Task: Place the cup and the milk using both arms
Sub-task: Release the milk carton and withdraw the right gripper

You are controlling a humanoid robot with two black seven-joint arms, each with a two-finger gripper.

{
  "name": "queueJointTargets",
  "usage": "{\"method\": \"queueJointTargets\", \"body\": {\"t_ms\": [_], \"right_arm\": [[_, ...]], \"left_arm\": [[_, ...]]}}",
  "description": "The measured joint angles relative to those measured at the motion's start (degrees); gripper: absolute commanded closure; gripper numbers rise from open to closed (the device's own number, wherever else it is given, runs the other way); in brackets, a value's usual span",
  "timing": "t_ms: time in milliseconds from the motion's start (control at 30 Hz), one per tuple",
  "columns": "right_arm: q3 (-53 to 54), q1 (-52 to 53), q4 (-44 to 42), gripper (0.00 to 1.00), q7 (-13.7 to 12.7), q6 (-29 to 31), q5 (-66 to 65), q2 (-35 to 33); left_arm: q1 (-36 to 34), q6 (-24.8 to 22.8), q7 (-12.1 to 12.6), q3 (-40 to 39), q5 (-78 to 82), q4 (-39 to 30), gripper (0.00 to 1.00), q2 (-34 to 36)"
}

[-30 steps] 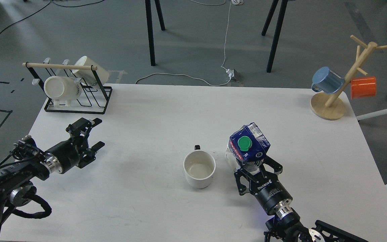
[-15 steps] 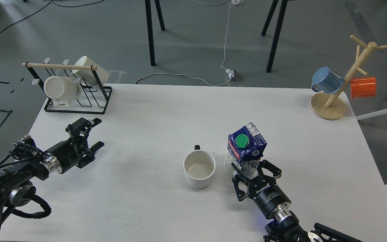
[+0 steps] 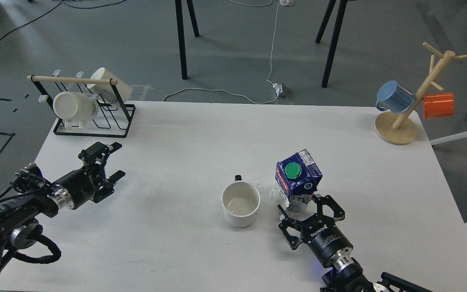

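A white cup (image 3: 240,202) stands upright on the white table (image 3: 201,134), near the middle front, its handle pointing away from me. A blue milk carton (image 3: 297,180) with a green cap stands upright just right of the cup. My right gripper (image 3: 310,212) is open, its fingers spread either side of the carton's base and just in front of it, no longer pressing it. My left gripper (image 3: 111,160) is open and empty at the left of the table, well away from the cup.
A black wire rack (image 3: 91,113) with two white mugs stands at the back left. A wooden mug tree (image 3: 410,109) with a blue cup and an orange cup stands at the back right corner. Table edges lie close to both.
The carton has come down from a tilt to stand upright on the table. My right gripper has opened and drawn back toward me. The left arm has hardly moved.
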Motion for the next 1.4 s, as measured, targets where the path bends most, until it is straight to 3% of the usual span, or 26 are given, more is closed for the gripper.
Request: {"method": "queueJointTargets", "body": {"t_ms": [367, 633, 767, 900, 1033, 1167, 1400], "right_arm": [[1.0, -7.3, 8.2, 0.02, -0.1, 0.0, -0.2, -10.0], [7.8, -11.6, 12.7, 0.02, 0.3, 0.0, 1.2, -27.0], [13.9, -10.2, 10.7, 0.03, 0.2, 0.0, 2.7, -34.2], [16.3, -1.3, 7.0, 0.04, 0.0, 0.0, 2.7, -38.1], [11.2, 12.4, 3.4, 0.04, -0.3, 0.0, 0.3, -38.0], [1.0, 25.7, -0.4, 0.03, -0.3, 0.0, -3.4, -33.0], [-3.2, 30.5, -6.3, 0.03, -0.2, 0.0, -4.4, -26.9]], "left_arm": [[-0.2, 0.0, 0.0, 0.0, 0.1, 0.0, 0.01, -0.3], [-0.6, 0.0, 0.0, -0.1, 0.0, 0.0, 0.01, -0.2], [-0.8, 0.0, 0.0, -0.4, 0.0, 0.0, 0.01, 0.0], [-1.0, 0.0, 0.0, -0.6, -0.1, 0.0, 0.01, 0.1], [-1.7, 0.0, 0.0, -0.6, -0.1, 0.0, 0.01, 0.2], [-2.3, 0.0, 0.0, -0.6, -0.1, -0.1, 0.01, 0.3], [-3.1, 0.0, 0.0, -0.4, -0.1, -0.1, 0.01, 0.4]]}}
